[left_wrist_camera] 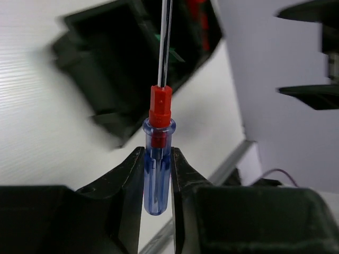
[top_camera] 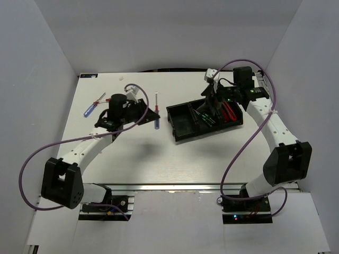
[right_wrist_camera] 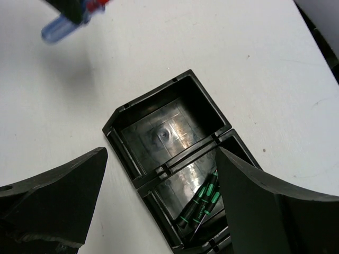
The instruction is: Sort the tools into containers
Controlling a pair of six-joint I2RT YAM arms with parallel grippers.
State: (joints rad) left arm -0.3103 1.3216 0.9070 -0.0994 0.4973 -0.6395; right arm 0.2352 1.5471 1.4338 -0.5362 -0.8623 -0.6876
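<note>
My left gripper (left_wrist_camera: pixel 157 159) is shut on the blue handle of a screwdriver (left_wrist_camera: pixel 157 180) with a red collar. Its shaft points toward the far side of the table, beside the black three-compartment tray (left_wrist_camera: pixel 100 79). From above, this gripper (top_camera: pixel 152 115) and the screwdriver (top_camera: pixel 156 123) are just left of the tray (top_camera: pixel 180 138). My right gripper (right_wrist_camera: pixel 161 159) hangs open over the tray (right_wrist_camera: pixel 119 137), with nothing between its fingers. The left compartment is bare. The middle one holds black screwdrivers with green marks (right_wrist_camera: pixel 204 203), and red pocket knives (top_camera: pixel 229 112) lie in the right one.
A blue-handled screwdriver (top_camera: pixel 89 110) and a red-handled one (top_camera: pixel 99 99) lie on the white table at the far left. White walls close in the table on three sides. The arms' bases stand along the near edge.
</note>
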